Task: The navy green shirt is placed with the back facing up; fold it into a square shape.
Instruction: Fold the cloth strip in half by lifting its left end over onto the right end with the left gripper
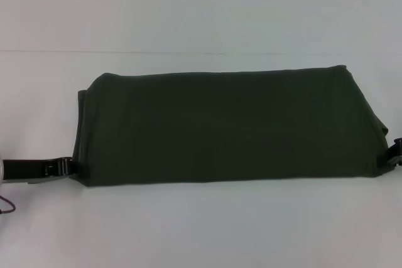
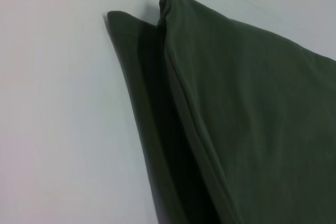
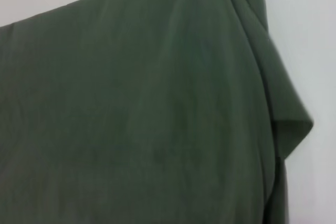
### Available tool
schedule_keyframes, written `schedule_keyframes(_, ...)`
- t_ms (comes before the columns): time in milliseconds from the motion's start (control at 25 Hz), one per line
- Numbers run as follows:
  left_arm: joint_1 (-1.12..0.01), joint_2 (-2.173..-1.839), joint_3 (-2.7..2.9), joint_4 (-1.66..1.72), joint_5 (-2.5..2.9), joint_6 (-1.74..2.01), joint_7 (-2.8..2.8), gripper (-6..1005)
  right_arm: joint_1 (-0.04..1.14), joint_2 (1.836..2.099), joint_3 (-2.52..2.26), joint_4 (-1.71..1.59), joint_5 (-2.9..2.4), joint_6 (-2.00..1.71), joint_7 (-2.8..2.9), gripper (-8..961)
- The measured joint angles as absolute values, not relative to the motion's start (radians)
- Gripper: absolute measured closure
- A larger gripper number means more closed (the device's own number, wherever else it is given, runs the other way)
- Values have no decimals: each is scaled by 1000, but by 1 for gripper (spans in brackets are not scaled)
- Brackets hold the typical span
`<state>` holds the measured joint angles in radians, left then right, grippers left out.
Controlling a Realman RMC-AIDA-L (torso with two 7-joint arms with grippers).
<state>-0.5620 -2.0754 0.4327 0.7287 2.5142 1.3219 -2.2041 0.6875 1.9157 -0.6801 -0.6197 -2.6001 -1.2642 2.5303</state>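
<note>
left pincer (image 1: 74, 166), right pincer (image 1: 394, 155) at folded shirt's (image 1: 226, 127) near corners.

Both pincers' tips vanish under the shirt's (image 1: 226, 127) near corners; the right pincer (image 1: 394, 155) is cut off by the picture's edge.

A: Left pincer (image 1: 68, 166) shows black, blocky metal links with a small bright fitting on the side.
B: Behind it, a dark arm segment ends in a pale silvery ring at the frame edge, and a thin reddish-brown cable loops below.
A: Right pincer (image 1: 396, 152), only a black angular tip shows.
</note>
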Motion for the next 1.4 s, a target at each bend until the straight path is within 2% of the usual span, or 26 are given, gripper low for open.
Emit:
schedule_keyframes(120, -561, -2075, 431, 729, 2514, 1322, -2203, 964, 686, 1916, -680, -620, -2600, -1267, 2531, 785)
schedule_keyframes(520, -557, -2075, 424, 756, 2513, 1367, -2202, 960, 682, 1909, -673, -628, -2595, -1309, 2506, 923)
schedule_keyframes(720, -550, -2073, 422, 771, 2511, 1430, -2198, 957, 671, 1903, -669, -632, -2593, -1369, 2435, 925)
schedule_keyframes(920, -544, -2063, 394, 775, 2513, 1522, -2195, 955, 648, 1903, -669, -633, -2594, -1437, 2367, 927)
schedule_keyframes(1400, -494, -2063, 343, 808, 2581, 1645, -2193, 949, 569, 1908, -660, -634, -2592, -1545, 2235, 926)
